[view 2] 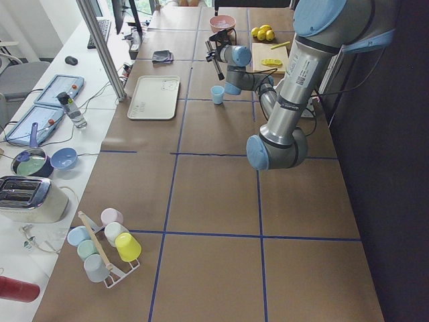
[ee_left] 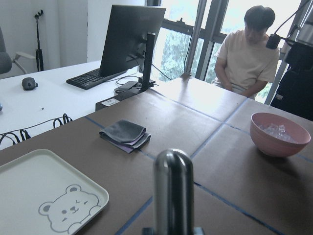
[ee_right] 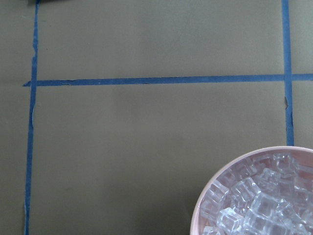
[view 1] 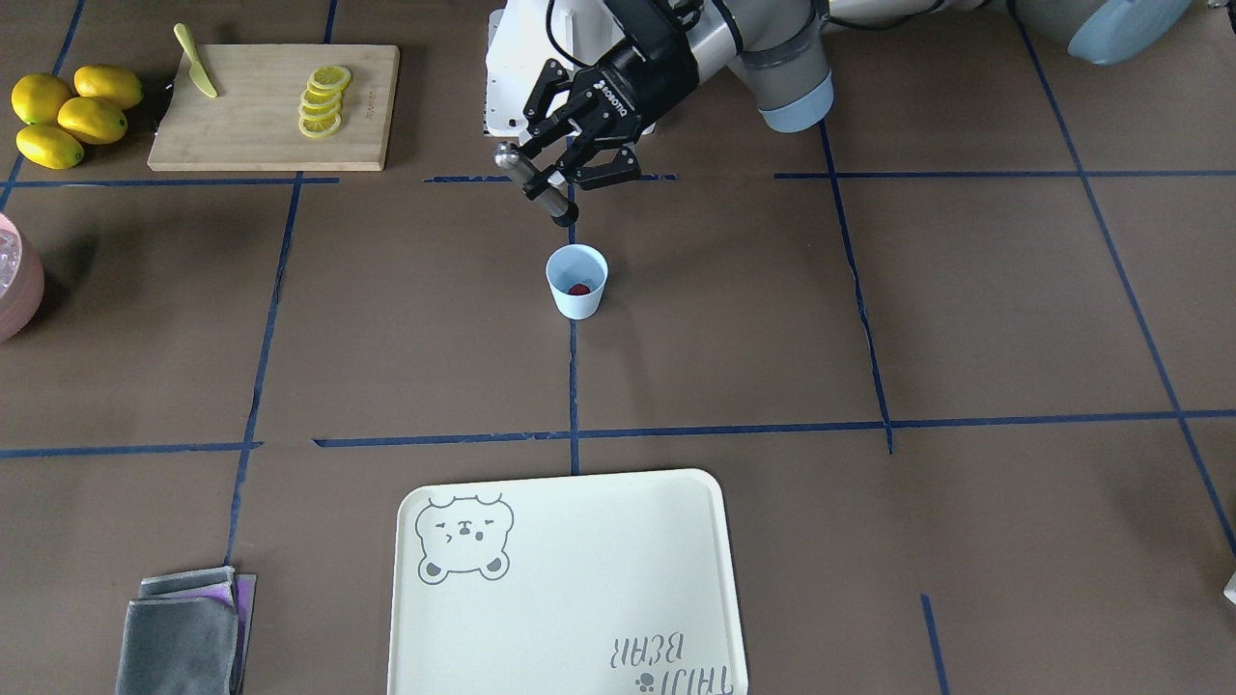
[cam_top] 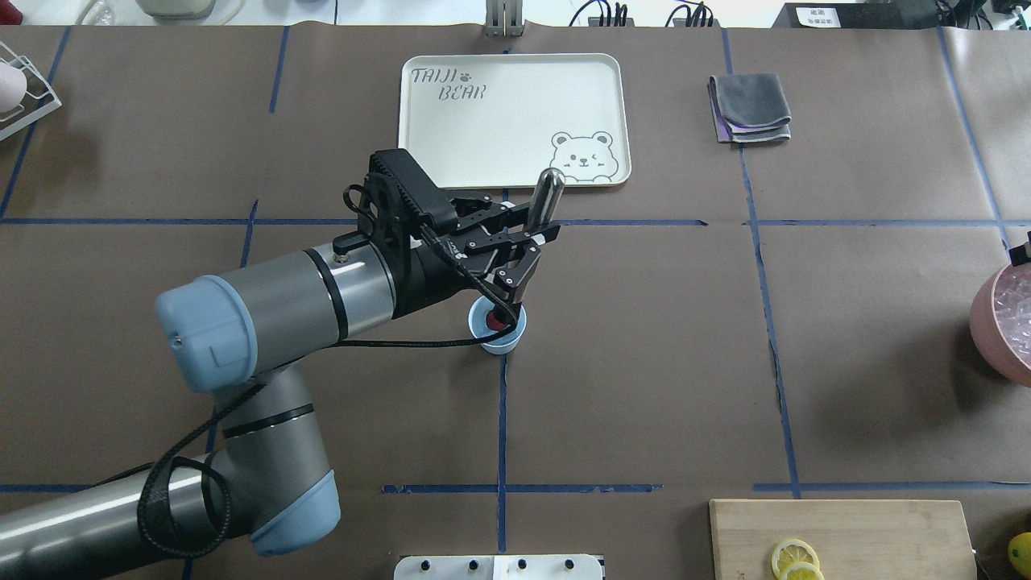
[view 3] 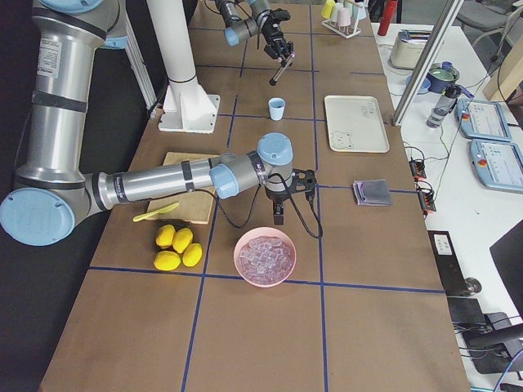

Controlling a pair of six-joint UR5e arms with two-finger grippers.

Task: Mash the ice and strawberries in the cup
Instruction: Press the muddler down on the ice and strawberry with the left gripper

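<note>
In the overhead view, the black lower end of the silver metal muddler (cam_top: 541,201), clamped in the left gripper (cam_top: 532,236), covers part of the mouth of the small pale-blue plastic cup (cam_top: 501,346). Only a sliver of the small dark-red strawberry (cam_top: 493,323) shows there, and no view is sharp enough to tell whether clear ice chunks lie in the cup. Well off to the cup's right in that view, the round pink bowl (cam_top: 999,338) is cut by the picture's edge, and the right gripper (view 3: 279,217), on that same side, is almost wholly out of the picture.
</note>
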